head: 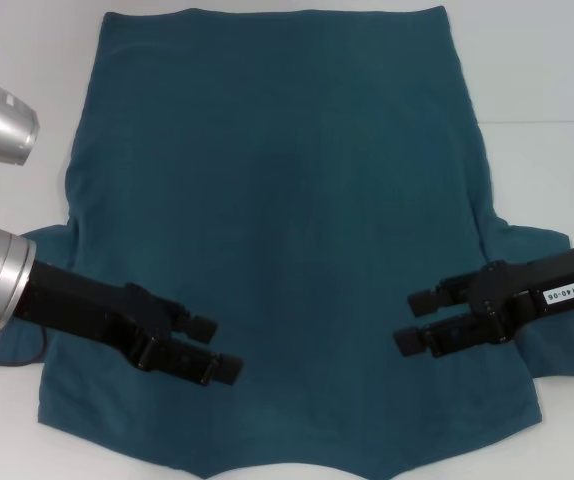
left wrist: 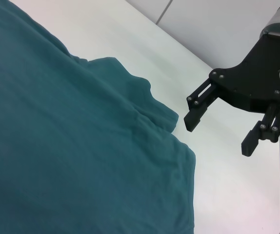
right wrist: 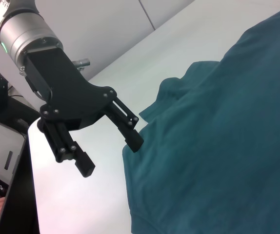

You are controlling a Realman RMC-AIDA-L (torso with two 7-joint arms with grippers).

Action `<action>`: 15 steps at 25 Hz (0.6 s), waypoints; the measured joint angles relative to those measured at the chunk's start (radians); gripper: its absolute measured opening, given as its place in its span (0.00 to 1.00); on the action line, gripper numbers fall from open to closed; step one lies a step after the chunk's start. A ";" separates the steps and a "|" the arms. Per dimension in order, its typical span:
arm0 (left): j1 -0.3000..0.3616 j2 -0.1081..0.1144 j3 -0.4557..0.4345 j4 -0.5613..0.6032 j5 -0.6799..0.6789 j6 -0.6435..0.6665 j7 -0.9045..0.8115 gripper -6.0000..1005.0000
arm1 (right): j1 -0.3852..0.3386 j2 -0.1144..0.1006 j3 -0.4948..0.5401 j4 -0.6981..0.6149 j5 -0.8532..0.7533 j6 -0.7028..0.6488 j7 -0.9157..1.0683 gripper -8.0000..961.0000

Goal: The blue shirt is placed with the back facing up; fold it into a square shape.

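The blue shirt [head: 277,200] lies flat on the white table, plain side up, with its hem at the far side and its neck at the near edge. My left gripper [head: 217,347] hovers open over the shirt's near left part, beside the left sleeve [head: 37,260]. My right gripper [head: 412,321] hovers open over the near right part, close to the right sleeve [head: 542,250]. Neither holds any cloth. The left wrist view shows the shirt [left wrist: 57,146] and the right gripper [left wrist: 218,136]. The right wrist view shows the shirt [right wrist: 228,136] and the left gripper [right wrist: 110,156].
The white table [head: 537,60] shows bare strips to the left and right of the shirt. Its edge runs past the sleeve in the right wrist view, with dark equipment [right wrist: 3,146] beyond it.
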 joint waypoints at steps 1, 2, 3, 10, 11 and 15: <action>0.000 0.000 0.000 0.000 0.000 0.000 0.000 0.79 | 0.000 0.000 0.000 0.000 0.000 0.000 0.000 0.86; -0.001 0.000 0.000 0.000 0.000 0.000 0.000 0.79 | 0.000 0.000 0.000 0.000 0.000 0.000 0.000 0.86; -0.001 0.000 0.000 0.000 0.000 0.000 0.000 0.79 | 0.000 0.000 0.000 0.000 0.000 0.000 0.000 0.86; -0.001 0.000 0.000 0.000 0.003 0.000 0.000 0.79 | 0.000 -0.001 -0.001 0.000 0.000 0.003 0.002 0.86; -0.001 0.000 0.000 0.000 0.004 0.000 0.000 0.79 | 0.000 -0.001 -0.001 0.000 0.000 0.004 0.002 0.86; -0.001 0.000 -0.001 0.000 0.004 -0.002 0.000 0.79 | 0.000 -0.002 0.000 0.000 0.001 0.005 0.003 0.86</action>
